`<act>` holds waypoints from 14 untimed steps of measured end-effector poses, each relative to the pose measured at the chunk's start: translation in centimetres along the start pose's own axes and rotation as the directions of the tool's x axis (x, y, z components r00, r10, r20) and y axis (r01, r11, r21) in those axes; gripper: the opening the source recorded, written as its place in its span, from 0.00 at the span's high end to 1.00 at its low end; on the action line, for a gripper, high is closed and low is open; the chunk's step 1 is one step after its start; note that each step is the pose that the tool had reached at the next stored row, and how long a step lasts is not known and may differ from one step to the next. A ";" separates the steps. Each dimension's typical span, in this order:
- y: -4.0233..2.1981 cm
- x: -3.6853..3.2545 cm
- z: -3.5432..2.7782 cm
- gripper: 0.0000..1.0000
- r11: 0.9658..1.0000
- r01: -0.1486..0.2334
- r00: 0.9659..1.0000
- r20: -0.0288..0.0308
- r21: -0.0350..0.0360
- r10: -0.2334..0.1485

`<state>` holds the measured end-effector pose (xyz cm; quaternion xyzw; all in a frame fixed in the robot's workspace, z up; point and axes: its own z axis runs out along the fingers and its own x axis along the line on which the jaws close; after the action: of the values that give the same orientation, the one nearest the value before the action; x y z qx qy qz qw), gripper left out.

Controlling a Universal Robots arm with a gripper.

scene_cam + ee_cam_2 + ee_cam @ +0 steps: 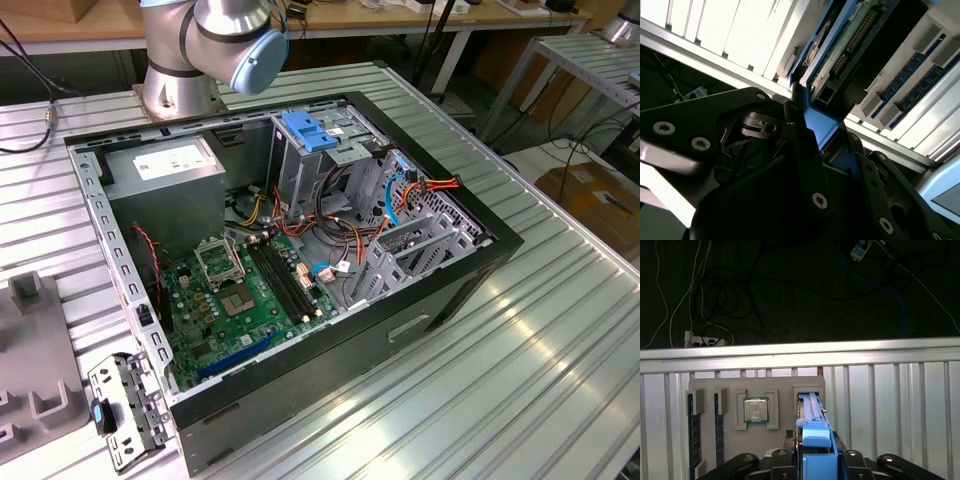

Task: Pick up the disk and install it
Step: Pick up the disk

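The disk stands on edge in a slot of a grey holder tray, its bright blue carrier rail facing the camera in the first wrist view. In the second wrist view the disk shows its circuit-board side and blue rail. My gripper sits over the disk's near end, with a black finger on each side of the blue rail. From the second wrist view, the gripper looks shut on the rail, the fingers pressed against the blue plastic.
An open computer case lies on the ribbed aluminium table, with a motherboard and a metal drive cage with a blue tab. The tray also holds a processor and memory sticks. The arm's base stands behind the case.
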<state>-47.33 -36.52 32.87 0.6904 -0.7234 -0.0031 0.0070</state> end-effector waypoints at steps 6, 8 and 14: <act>0.01 0.00 -0.75 0.63 1.000 0.000 1.000 -0.003 0.000 0.000; 0.01 0.01 -0.98 0.63 1.000 0.000 1.000 -0.004 0.000 0.000; 0.03 0.01 -1.77 0.63 1.000 0.000 1.000 -0.006 0.000 0.000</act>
<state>-47.33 -36.52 34.64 0.6903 -0.7234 -0.0009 0.0092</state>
